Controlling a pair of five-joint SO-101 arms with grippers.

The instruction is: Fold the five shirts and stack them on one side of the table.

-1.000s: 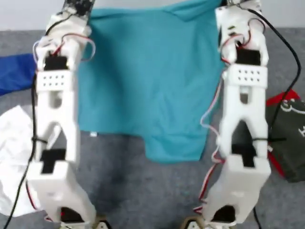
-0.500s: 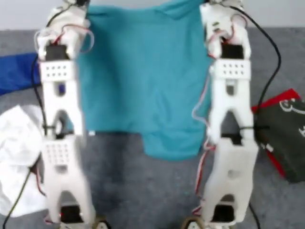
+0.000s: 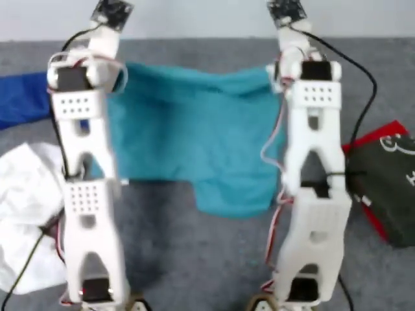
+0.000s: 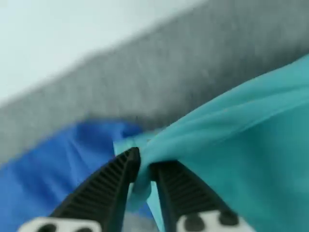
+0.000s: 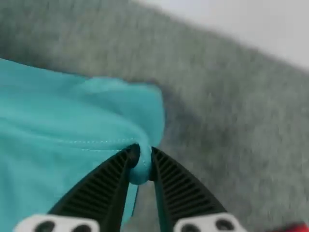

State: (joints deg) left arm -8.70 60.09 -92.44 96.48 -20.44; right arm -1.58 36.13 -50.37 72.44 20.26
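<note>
Spread shirt (image 3: 194, 149) mid-tabletop (image 3: 194, 272), its far corners pinched in left fingers (image 4: 111, 179) and right fingers (image 5: 113, 179); loose shirt (image 3: 23, 97) far left, crumpled shirt (image 3: 23, 188) near left, bundled shirt (image 3: 389, 188) right.

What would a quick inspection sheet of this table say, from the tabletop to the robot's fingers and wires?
Surface: grey cloth-covered table.
Job's things: teal shirt spread in the middle; blue shirt and crumpled white shirt on the left side; black and red shirt on the right side.
Clutter: nothing seen.
Grippers: left gripper and right gripper each shut on a far corner of the teal shirt.
Cables: red, white and black wires run along both arms.
Surroundings: pale wall behind the table.
</note>
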